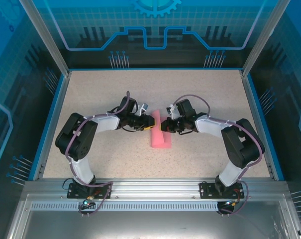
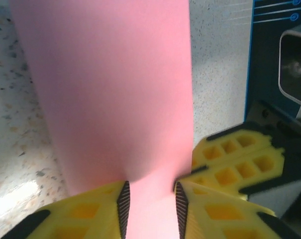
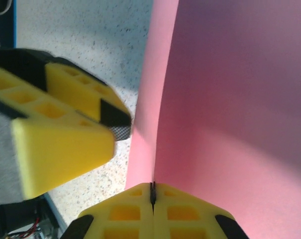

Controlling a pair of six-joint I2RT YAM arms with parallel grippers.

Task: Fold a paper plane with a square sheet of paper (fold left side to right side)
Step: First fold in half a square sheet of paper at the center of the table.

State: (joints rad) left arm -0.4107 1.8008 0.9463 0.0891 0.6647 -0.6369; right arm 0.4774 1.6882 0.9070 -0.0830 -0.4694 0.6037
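square sheet of paper [image 1: 160,137] mid surface, long axis near-far, between the two arms | left gripper [image 1: 150,125] at its left side, right gripper [image 1: 165,126] at its right, equally near | right fingers [image 3: 128,211] pressed together on paper edge | left fingers [image 2: 121,199] narrow, paper fills gap, real clamp I cannot tell | top view too small for this
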